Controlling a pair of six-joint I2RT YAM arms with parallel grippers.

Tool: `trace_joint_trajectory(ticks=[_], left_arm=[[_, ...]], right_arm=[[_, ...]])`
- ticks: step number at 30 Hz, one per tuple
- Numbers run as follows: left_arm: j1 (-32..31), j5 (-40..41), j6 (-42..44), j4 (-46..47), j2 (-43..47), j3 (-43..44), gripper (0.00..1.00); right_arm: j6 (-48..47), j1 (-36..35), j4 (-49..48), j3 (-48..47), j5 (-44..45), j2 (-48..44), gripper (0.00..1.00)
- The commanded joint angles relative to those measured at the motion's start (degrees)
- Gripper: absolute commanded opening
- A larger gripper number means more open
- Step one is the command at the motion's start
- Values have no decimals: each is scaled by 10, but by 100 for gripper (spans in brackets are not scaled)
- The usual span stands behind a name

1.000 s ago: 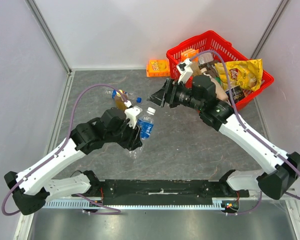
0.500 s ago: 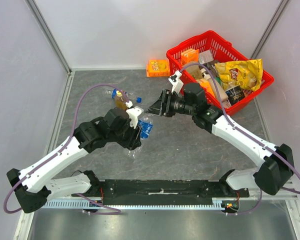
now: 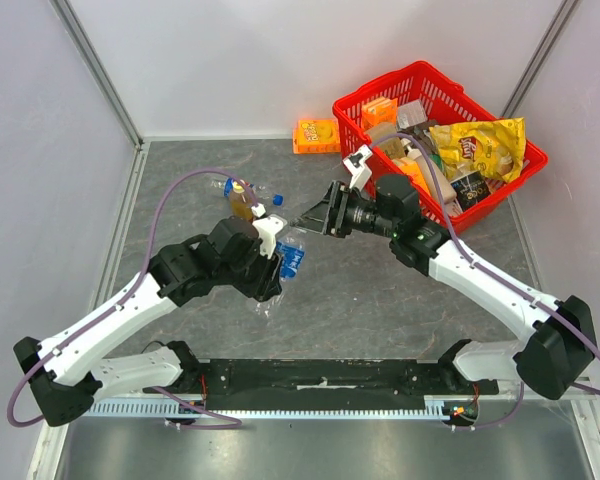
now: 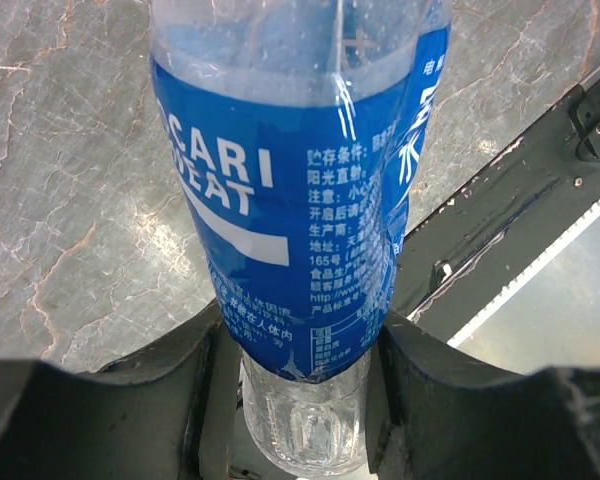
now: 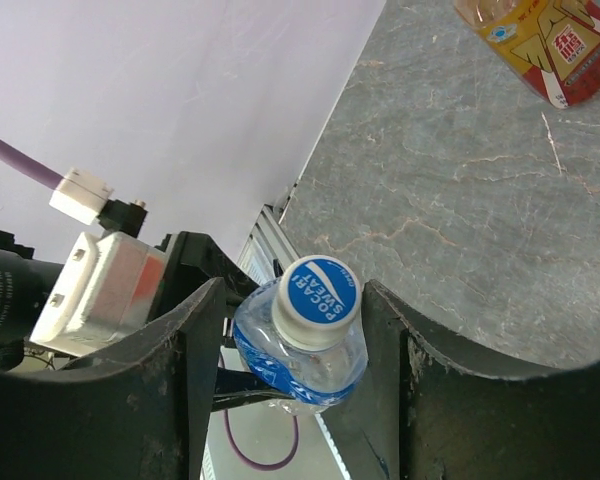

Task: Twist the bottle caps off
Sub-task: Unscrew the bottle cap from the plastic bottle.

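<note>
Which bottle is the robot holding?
The clear bottle with the blue label, clamped in the left gripper. The amber bottle lies on the table instead.

Left hand (image 4: 300,385) clamped — right hand (image 5: 292,325) horizontal, opposite.

Grey marbled tabletop (image 3: 380,290); plain white walls (image 3: 280,60)

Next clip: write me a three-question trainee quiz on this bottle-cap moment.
1. True or false: the left gripper is clamped on the clear bottle.
2. Where is the right gripper? A) over the red basket B) with one finger on either side of the bottle's cap C) on the orange box
3. Fill in: the held bottle's label is ____ in colour.
Key: 1 true; 2 B; 3 blue.
</note>
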State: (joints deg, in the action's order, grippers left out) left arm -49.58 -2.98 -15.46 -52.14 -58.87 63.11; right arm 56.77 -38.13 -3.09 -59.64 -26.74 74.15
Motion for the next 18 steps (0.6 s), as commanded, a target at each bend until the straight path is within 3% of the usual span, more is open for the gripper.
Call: trace_joint_trajectory(ticks=[1,9,15,18], left_arm=[[1,-8,12,17,7,-8,2],[1,-19,9,23,12,-16,2],[2,-19,8,25,12,-14,2],[1,-19,7,26,10,-12,2]], right_arm=[[17,0,-37,4,-3,-20,63],[21,0,-44,1,-5,-16,57],[17,0,-43,3,-3,-16,19],[8,0,-43,0,-9,-14,6]])
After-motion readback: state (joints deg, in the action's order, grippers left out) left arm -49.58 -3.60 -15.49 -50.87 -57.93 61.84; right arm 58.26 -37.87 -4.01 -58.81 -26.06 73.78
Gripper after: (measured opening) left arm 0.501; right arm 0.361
